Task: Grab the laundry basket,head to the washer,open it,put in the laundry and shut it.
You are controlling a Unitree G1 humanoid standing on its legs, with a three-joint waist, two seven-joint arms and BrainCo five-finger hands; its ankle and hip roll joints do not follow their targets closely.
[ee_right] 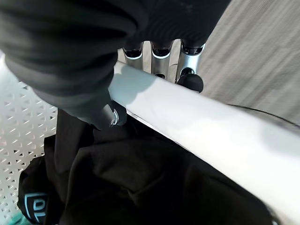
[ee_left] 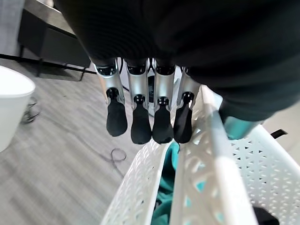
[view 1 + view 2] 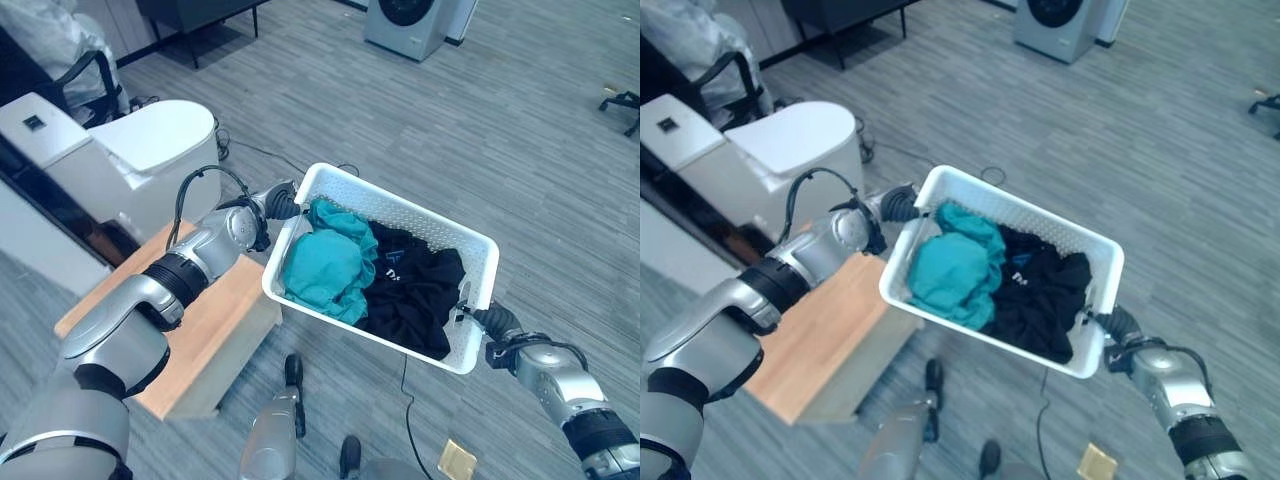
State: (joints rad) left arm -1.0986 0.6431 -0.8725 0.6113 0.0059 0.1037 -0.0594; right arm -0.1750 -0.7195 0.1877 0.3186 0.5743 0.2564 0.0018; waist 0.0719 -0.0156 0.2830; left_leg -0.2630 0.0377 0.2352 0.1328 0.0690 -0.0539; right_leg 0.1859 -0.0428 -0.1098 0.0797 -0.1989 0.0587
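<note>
My left hand (image 2: 145,117) is hooked over one short end of the basket (image 3: 420,225), fingers (image 2: 140,126) curled down its outer wall and thumb inside. My right hand (image 1: 98,93) clamps the rim of the opposite end, thumb inside against the black garment (image 3: 415,290), fingers (image 1: 190,80) wrapped over the outer edge. So both hands grip the basket, and it hangs between them in the air, clear of the wooden bench (image 3: 200,330) at my left. A teal garment (image 3: 325,265) lies at the left end, the black one at the right; both sit below the rim.

The washer (image 3: 405,22) stands well apart, across the floor ahead. My worry is the walk: the basket looks tilted, right end nearer and lower, and I judge that a swaying step could slide the load toward my right thumb or loosen that rim pinch. The toilet (image 3: 150,150) and bench sit close on my left, so a turn that way might clip the basket's corner.

My left arm reaches forward with the elbow bent over the bench; my right arm stretches out low, the wrist angled up to the rim.
</note>
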